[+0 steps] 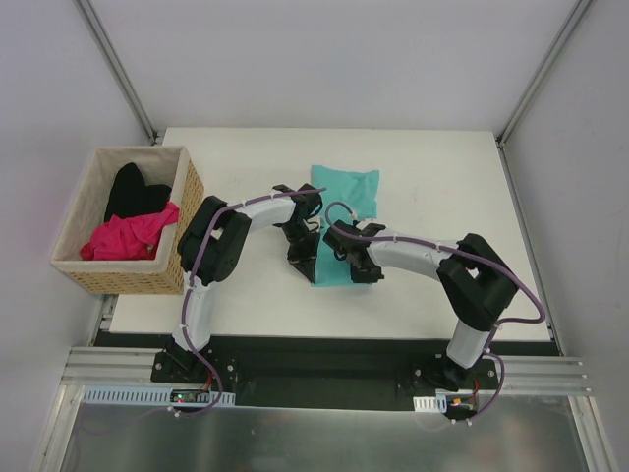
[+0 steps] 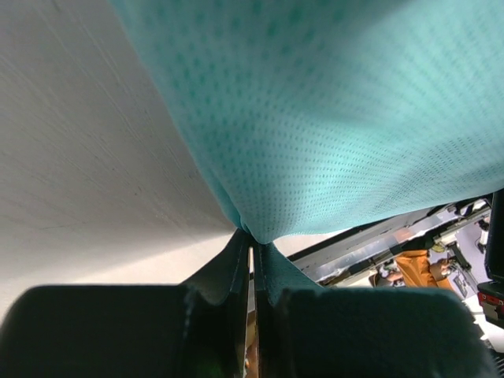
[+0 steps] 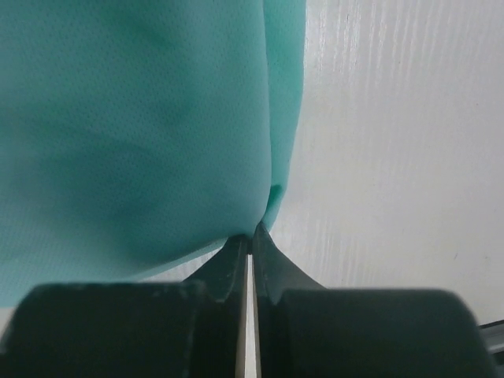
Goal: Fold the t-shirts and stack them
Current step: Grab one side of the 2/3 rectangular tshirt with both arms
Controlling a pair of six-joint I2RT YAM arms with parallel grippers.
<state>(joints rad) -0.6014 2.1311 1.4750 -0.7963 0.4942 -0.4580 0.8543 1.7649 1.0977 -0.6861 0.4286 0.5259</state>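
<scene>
**A:** Where is the teal t-shirt (image 1: 346,192)?

**B:** Mid tabletop (image 1: 442,177). It lies flat as a narrow folded strip running away from the arms, and both arms are at its near end.

**A:** End effectors?

**B:** The left end effector (image 2: 252,256) is clamped to a slit, with a pinch of teal cloth caught between the pads. The right end effector (image 3: 252,236) is likewise closed, with the cloth's edge nipped at its tips. From both pinches the cloth fans outward.

**A:** Fabric?

**B:** Thin knit mesh, matte, dotted all over with tiny pinholes. It looks soft and light, with no stiffness at all. My judgement is that it will sag between two holds, and the folded layers may slide over each other.

**A:** Best place to hold it?

**B:** The near corners, through every layer. Keep the holds apart so the edge between them stays taut. A single-layer pinch would likely peel the fold open.

**A:** The rest?

**B:** The pink t-shirt (image 1: 128,239) and the black t-shirt (image 1: 133,190) are crumpled together in the wicker basket (image 1: 128,278) at the tabletop's left. The basket has stiff woven walls and a pale liner. Neither shirt is folded yet.
</scene>
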